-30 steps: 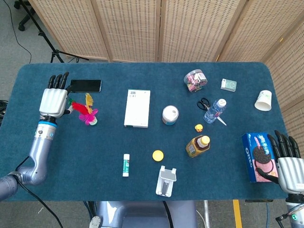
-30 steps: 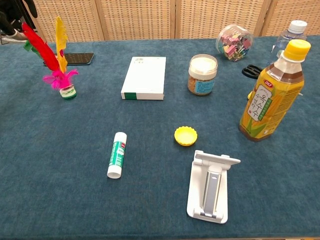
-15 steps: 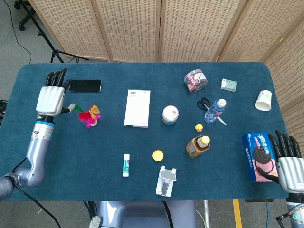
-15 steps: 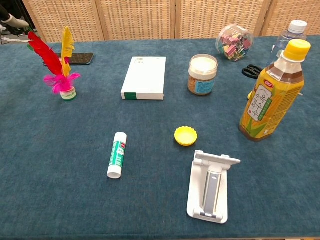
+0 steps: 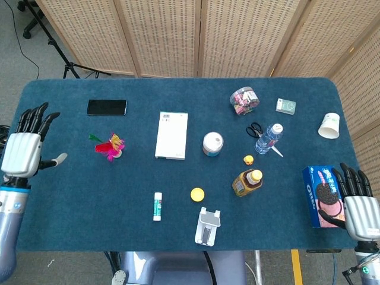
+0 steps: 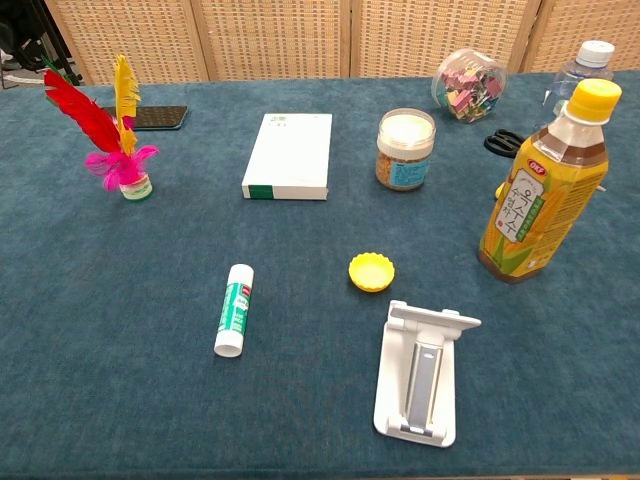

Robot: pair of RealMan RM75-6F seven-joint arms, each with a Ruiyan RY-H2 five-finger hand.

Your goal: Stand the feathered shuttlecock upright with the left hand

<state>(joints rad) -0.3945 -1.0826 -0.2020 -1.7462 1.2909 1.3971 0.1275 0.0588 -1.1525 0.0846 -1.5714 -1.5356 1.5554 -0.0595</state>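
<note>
The feathered shuttlecock (image 5: 111, 147) (image 6: 112, 135) stands upright on its small base on the blue table, red, yellow and pink feathers pointing up, with nothing touching it. My left hand (image 5: 25, 148) hangs at the table's left edge, well clear of the shuttlecock, fingers spread and empty. It does not show in the chest view. My right hand (image 5: 355, 205) hovers above the front right corner, fingers apart, beside a cookie box (image 5: 320, 196).
A black phone (image 5: 107, 107) lies behind the shuttlecock. A white box (image 5: 171, 135) and a jar (image 5: 212, 143) sit mid-table. A glue stick (image 6: 234, 309), yellow cap (image 6: 371, 271), white stand (image 6: 418, 373) and yellow drink bottle (image 6: 542, 195) occupy the front.
My left hand has let go of the shuttlecock and drawn back left to the table's edge. The shuttlecock stays standing on its own. The right hand has not moved.
</note>
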